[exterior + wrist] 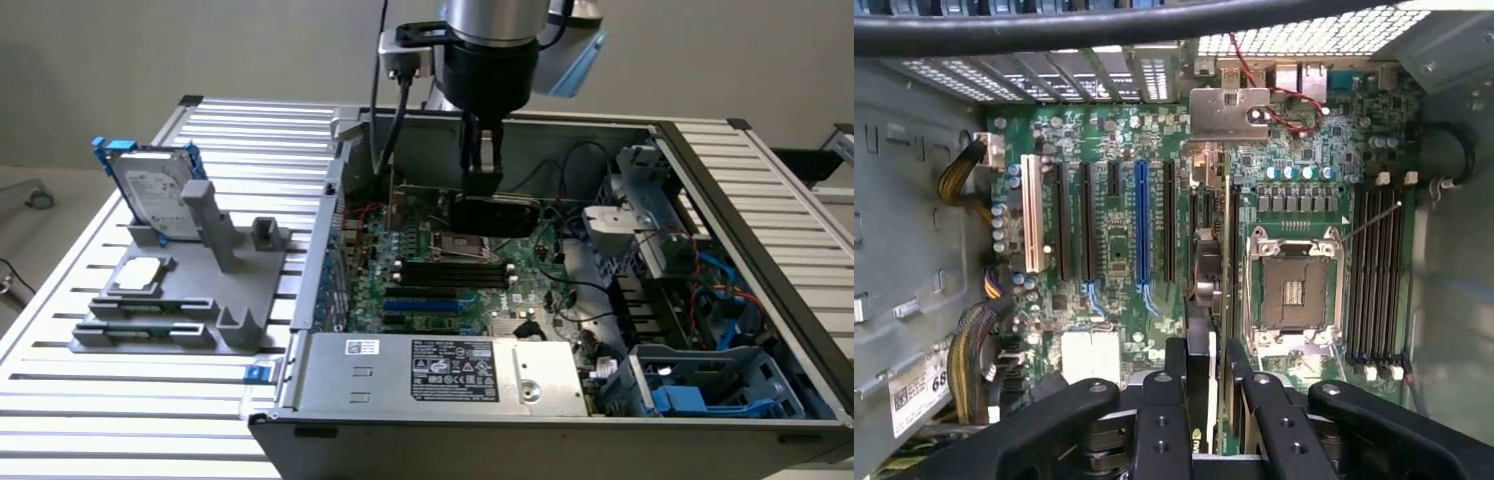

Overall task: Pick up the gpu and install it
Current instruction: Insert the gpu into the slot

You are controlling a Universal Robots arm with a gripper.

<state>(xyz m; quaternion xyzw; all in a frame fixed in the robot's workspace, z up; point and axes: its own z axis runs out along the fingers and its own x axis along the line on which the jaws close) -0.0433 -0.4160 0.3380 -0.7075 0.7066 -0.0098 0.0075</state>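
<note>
At the front of the open computer case (320, 300) sat a grey power box (441, 370). Just behind it lay the green main board (1114, 250) with its long slots (1141, 225). To do this step well, the card likely had to stay straight, line up right over one slot, and go down slowly so it bumped no wires. Above the board hung the gripper (483, 190). Its fingers (1164, 400) were partly open and pinched the gpu (494, 215) by its two flat sides. The gpu looked to be off the board, beside the square chip socket (1292, 290), with its silver end toward the left wall.
</note>
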